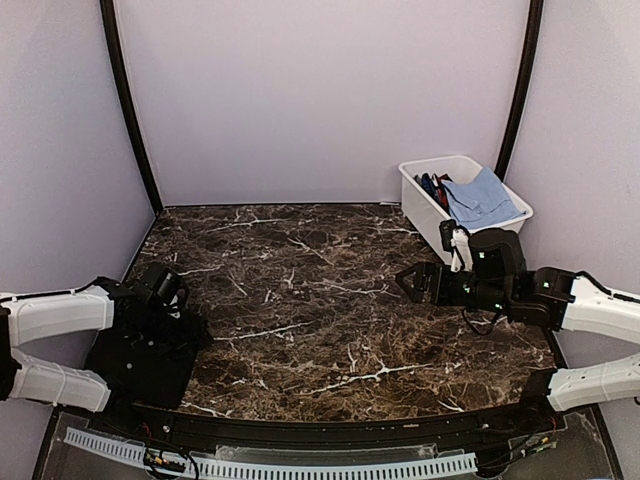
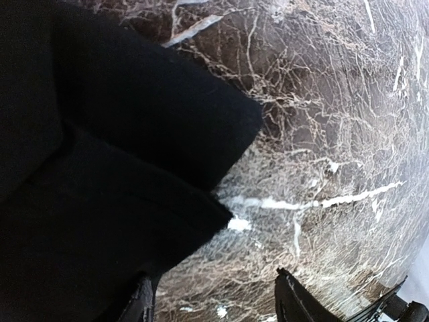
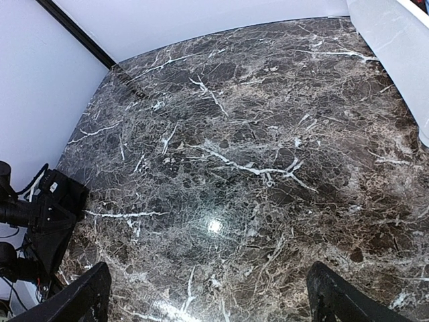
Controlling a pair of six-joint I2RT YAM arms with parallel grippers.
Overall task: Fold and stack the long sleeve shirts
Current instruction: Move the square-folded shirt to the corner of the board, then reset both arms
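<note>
Two arms work one table (image 1: 320, 300). There is one black shirt (image 1: 140, 362), one white bin (image 1: 424, 214) and, in the bin, one light blue cloth (image 1: 483, 198) beside a few dark and red items too small to count. Taking the table's middle as the dial in the top view, the shirt lies folded flat at about 8 o'clock, in the near left corner. The bin stands at about 2 o'clock on the far right edge. The left arm (image 1: 60, 315) reaches in from 9 o'clock and ends over the shirt's far edge. In the left wrist view the left gripper (image 2: 214, 307) has its jaws apart with bare marble in the gap. The shirt (image 2: 100, 168) fills the side from 9 to 11 o'clock of that gap, and two rounded corners of it, one lying over the other, point toward 3 o'clock. One fingertip (image 2: 142, 303) stands right at the cloth's edge, and I cannot tell whether it touches. No cloth is pinched between the jaws. The right arm (image 1: 590, 305) comes in from 3 o'clock. The right gripper (image 1: 412, 283) hangs above bare marble with its jaws spread wide and nothing in them, well apart from the shirt and nearer the bin.
</note>
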